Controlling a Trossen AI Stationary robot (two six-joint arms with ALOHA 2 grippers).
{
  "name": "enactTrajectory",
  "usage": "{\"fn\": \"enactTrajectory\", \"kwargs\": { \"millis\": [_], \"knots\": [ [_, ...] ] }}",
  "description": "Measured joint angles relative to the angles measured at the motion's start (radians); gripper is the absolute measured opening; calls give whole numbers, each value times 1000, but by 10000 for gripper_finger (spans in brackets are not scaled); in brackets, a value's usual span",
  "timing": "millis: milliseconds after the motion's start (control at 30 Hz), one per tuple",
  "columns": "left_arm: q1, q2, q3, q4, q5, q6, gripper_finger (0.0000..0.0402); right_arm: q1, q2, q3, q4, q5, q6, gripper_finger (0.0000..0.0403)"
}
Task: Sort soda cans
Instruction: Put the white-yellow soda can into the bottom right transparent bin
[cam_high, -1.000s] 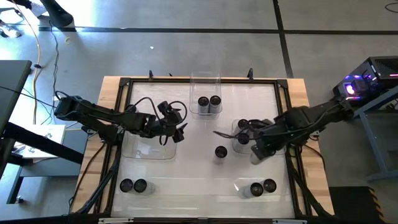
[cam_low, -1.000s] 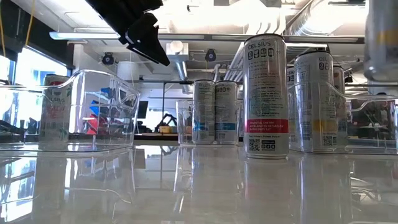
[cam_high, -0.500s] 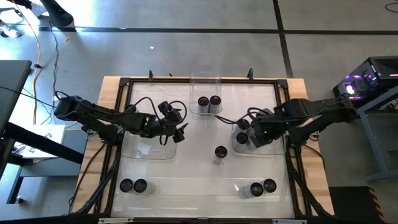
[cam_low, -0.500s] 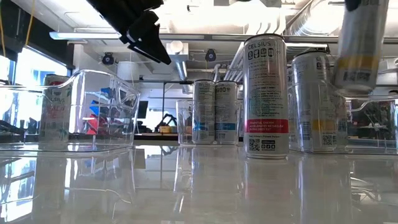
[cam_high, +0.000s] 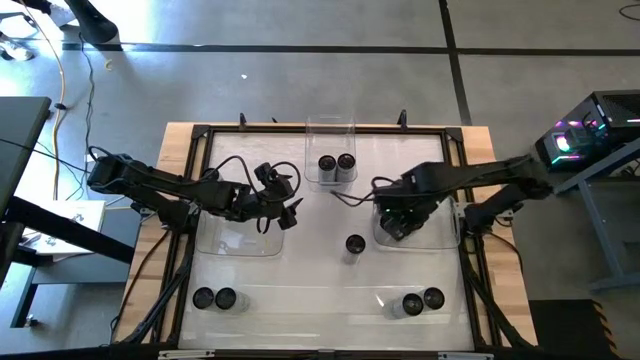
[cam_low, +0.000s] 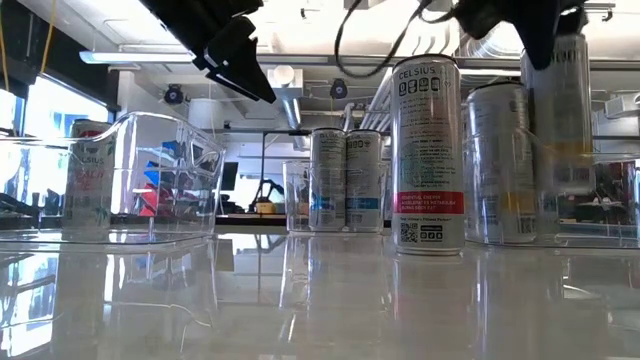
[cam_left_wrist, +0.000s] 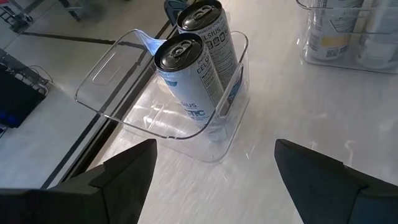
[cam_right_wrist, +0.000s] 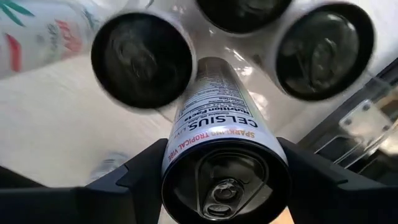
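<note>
The soda cans are slim, with dark tops. Two stand in the far clear tray (cam_high: 330, 126), seen close as a pair of cans (cam_left_wrist: 186, 68). One lone can (cam_high: 354, 243) stands mid-table. Two pairs stand near the near edge: one pair (cam_high: 214, 298) and another (cam_high: 422, 300). Three cans (cam_right_wrist: 142, 59) stand in the right tray (cam_high: 446, 240). My right gripper (cam_high: 398, 218) is over that tray, shut on a further can (cam_low: 560, 110). My left gripper (cam_high: 290, 203) hangs open above the table just right of the left tray (cam_high: 235, 246), touching nothing. My right gripper holds the can by the upper part of its side (cam_right_wrist: 186, 146), pinched between the two fingers (cam_right_wrist: 130, 177), one on each side. The fingers come from above, pointing down along the can. The can hangs upright, its lower end among the three cans in the right tray, above the tray floor.
Clear trays take up the left, far and right parts of the white table; the lone can (cam_low: 428, 150) stands between them. A black frame (cam_high: 190, 200) runs round the table. Open tabletop lies in the middle and toward the near edge.
My right gripper, shut on its can, has travelled from the near right corner of the right tray toward the far-left, over the tray, and has come down. The can has gone with it, upright, and sunk to the level of the cans standing there.
</note>
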Motion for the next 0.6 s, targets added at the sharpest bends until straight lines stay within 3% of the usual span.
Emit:
{"fn": "enactTrajectory", "kwargs": {
  "millis": [200, 600],
  "knots": [
    [0, 0, 0, 0, 6, 0, 321, 8, 62, 0, 3, 36, -126, 241],
    [0, 0, 0, -1, 19, -1, 321, 43, 64, 0, 11, 77, -170, 242]
  ]
}}
